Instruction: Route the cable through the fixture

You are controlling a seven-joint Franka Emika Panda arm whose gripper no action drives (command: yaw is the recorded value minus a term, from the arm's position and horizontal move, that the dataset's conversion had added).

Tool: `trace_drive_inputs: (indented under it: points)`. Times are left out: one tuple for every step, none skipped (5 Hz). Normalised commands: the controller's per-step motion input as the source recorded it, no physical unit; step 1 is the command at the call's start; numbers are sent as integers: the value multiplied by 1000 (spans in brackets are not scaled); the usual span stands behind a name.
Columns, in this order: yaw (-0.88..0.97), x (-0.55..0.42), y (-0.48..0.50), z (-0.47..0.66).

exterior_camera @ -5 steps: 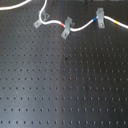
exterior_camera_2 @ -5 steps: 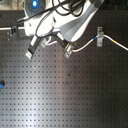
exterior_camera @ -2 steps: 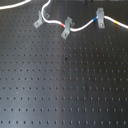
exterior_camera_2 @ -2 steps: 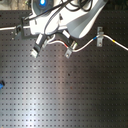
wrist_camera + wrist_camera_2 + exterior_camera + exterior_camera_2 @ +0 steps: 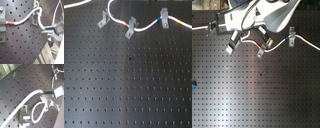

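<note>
Careful now, my claw (image 5: pixel 47 32) is clamped on the cable (image 5: pixel 23 20); tugging could pop it off the clip (image 5: pixel 35 16).

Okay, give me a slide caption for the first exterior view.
Thin white banded cable threaded past three small grey metal clips on a black perforated board.

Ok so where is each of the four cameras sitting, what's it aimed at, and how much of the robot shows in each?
First exterior view: high, looking down on the perforated board; no robot shows.
Second exterior view: high above the same board, the arm at top.
First wrist view: on the gripper, facing the cable at a clip.
Second wrist view: on the gripper, facing the cable's loop; jaws show.
Both exterior views share the three clips and the cable.
</note>
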Motion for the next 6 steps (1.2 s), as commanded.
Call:
trace_drive_inputs:
  points:
    - [317,-129,256,444]
    - [386,13,372,128]
    - [251,230,297,139]
    - [231,263,258,385]
    - [226,285,236,558]
    - [249,292,234,507]
